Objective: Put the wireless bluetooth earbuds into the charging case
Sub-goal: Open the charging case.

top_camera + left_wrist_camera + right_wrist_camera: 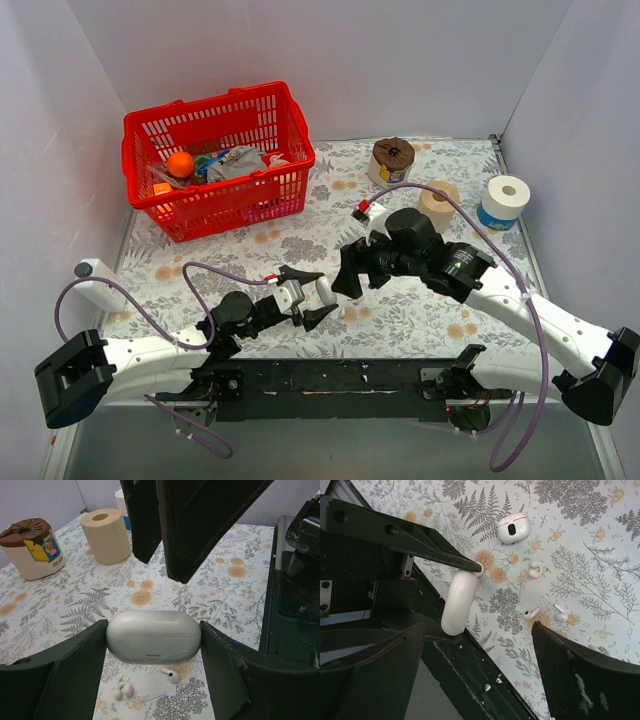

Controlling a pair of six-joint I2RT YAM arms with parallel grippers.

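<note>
Jaws on my left gripper [153, 639] are pinching the charging case [153, 630] end to end, and my right gripper [347, 280] is gaping empty. The earbuds [531, 613] are lying on the table just below the right one, so I'm guessing that arm's nearer.

The floral table [395, 318] bears a red basket [230, 200], a beige roll [438, 205], a white roll [503, 200] and loose earbuds [530, 613].

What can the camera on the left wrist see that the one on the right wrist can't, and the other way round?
Only the left wrist: paper rolls beyond the case. Only the right wrist: a small white pod with a dark opening, and a second earbud. Both: the closed case clamped in the left fingers, an earbud and a pinkish bit on the flowered cloth.
</note>
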